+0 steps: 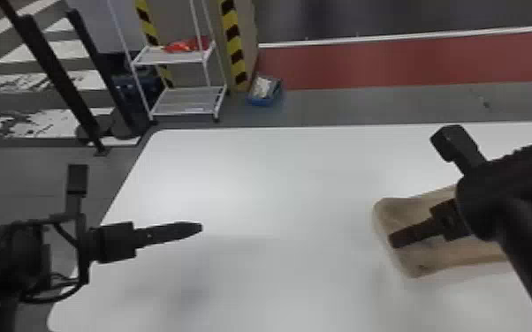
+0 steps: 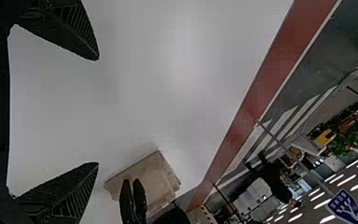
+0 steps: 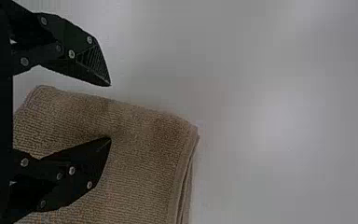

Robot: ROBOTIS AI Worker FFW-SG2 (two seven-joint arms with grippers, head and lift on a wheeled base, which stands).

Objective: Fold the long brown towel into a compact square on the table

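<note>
Right gripper (image 3: pixel 110 112), half open and closing at the towel's edge, should catch every layer of the brown towel (image 3: pixel 144 158) evenly before folding further.

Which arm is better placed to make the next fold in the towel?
Probably the right one: the right gripper is closing at the towel, while the left gripper hangs over the table's left side, well away from it.

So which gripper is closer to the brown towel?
Right. The right gripper is over the edge of the towel; the left gripper is well to its left, over the table.
</note>
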